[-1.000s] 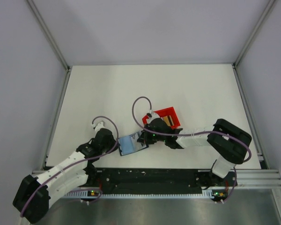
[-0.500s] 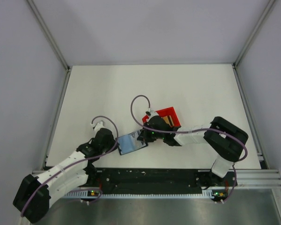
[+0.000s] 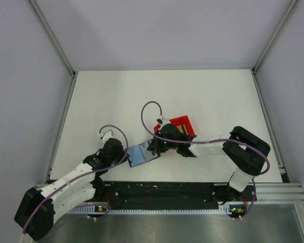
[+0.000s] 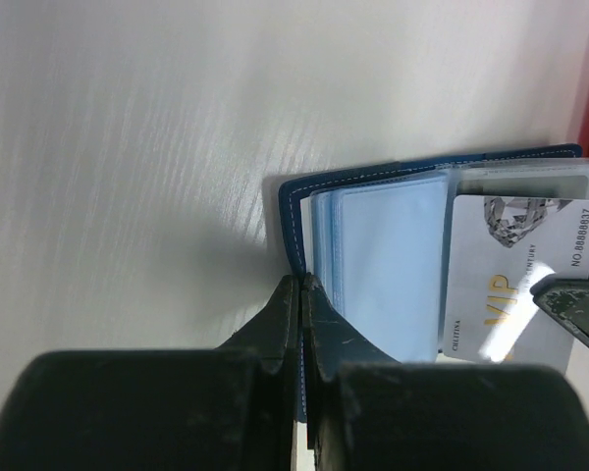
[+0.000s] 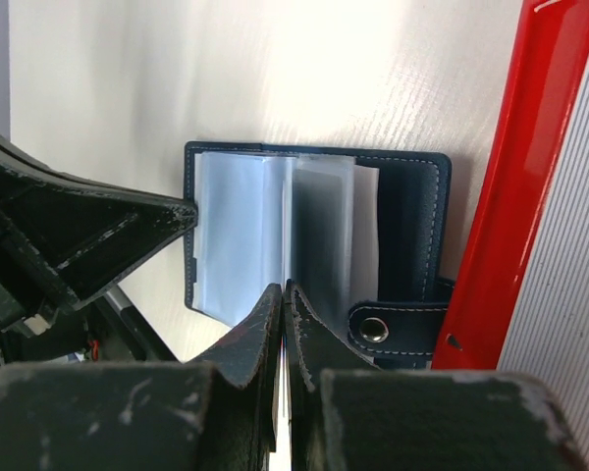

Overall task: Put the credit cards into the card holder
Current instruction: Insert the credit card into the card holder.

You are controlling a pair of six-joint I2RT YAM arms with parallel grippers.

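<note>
The card holder (image 3: 142, 155) lies open on the table, navy outside with light blue pockets (image 4: 388, 245). My left gripper (image 3: 125, 156) is shut on its navy left edge (image 4: 302, 285). A white credit card (image 4: 520, 285) printed "VIP" lies partly over the holder's right half. My right gripper (image 3: 153, 148) is shut on that card, which shows edge-on between its fingertips (image 5: 284, 290). In the right wrist view the holder (image 5: 412, 226) shows its snap strap. A tan credit card (image 3: 182, 130) rests in the red bin.
The red plastic bin (image 3: 178, 121) stands right beside the holder's right side, and its wall (image 5: 501, 196) is close to my right fingers. The left finger (image 5: 88, 235) reaches the holder's left edge. Metal frame rails (image 3: 63, 116) border the table.
My right arm has barely moved at the holder with the white card. The left arm and the holder have stayed in place.
</note>
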